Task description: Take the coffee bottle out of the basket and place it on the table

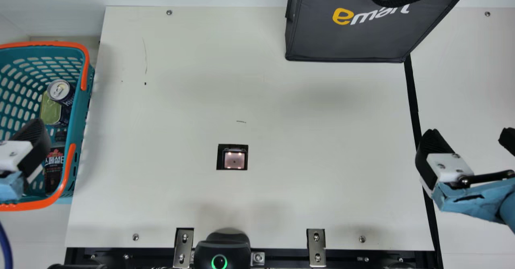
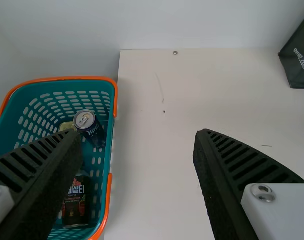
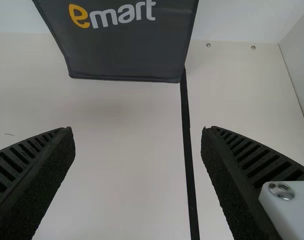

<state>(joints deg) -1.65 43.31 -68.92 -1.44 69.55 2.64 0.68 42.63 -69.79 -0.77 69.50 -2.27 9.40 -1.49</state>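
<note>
The coffee bottle (image 1: 54,166) was inside the teal basket (image 1: 89,92), in its near part, lying with its dark cap toward the far end and its printed label showing. The basket was just beside the left edge of the cream table (image 1: 257,87), and its orange handles rested down along the rim. Farther back in the basket, a dark can (image 1: 60,90) with a silver top was beside a tin (image 1: 50,111) with a yellow-green lid.

The left gripper (image 1: 35,138) was over the near part of the basket, by the bottle. Its jaws were released, spread well apart with nothing between them.

The right gripper (image 1: 468,134) was over the right side, beyond the black strip (image 1: 411,87). Its jaws were released too, wide apart and holding nothing.

A dark grey bag (image 1: 346,41) with a black handle was at the far side, right of the middle. The strip ran from its near right corner toward the near edge. A small square device (image 1: 234,160) with lit spots sat near the table's middle, and a black unit (image 1: 221,247) with a green ring was at the near edge.
</note>
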